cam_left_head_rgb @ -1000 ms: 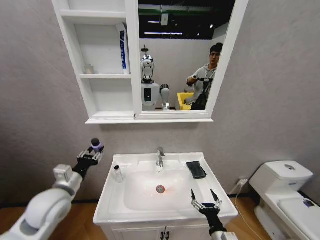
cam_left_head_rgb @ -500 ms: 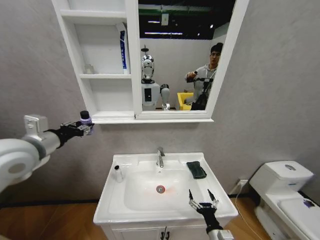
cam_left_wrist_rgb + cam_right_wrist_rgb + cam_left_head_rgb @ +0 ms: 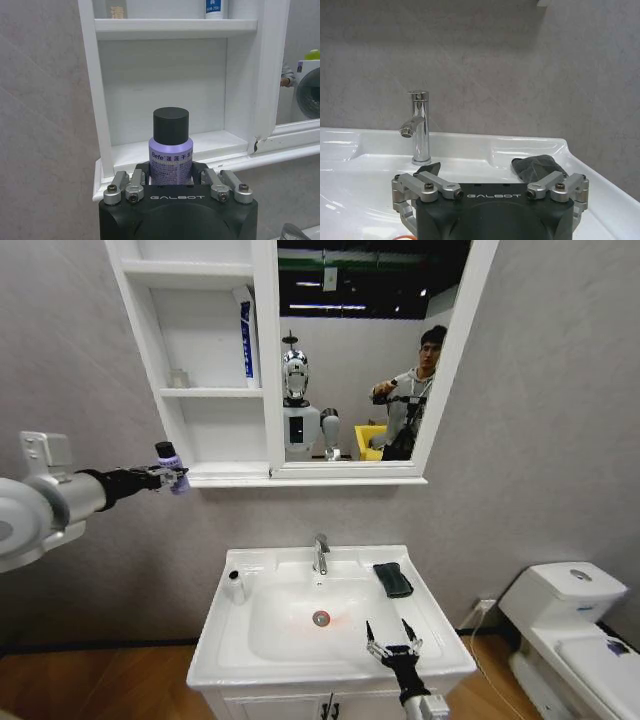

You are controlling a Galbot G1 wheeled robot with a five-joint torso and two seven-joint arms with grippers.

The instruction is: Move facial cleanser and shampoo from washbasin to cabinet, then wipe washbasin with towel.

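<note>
purple bottle (image 3: 171, 160) upright, cap up, in left end effector (image 3: 174, 184)

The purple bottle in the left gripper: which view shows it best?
Left wrist view: the purple bottle stands large between the left gripper's fingers, label readable, before the cabinet's lowest shelf. The head view shows it small. The right wrist view faces the washbasin.

"GALBOT" embossed on left gripper (image 3: 171, 172) housing and on right gripper (image 3: 490, 186) housing. Purple bottle (image 3: 171, 159) label starts "Befe", then Chinese characters, unreadable. Blue tube (image 3: 246, 338) print too small.
</note>
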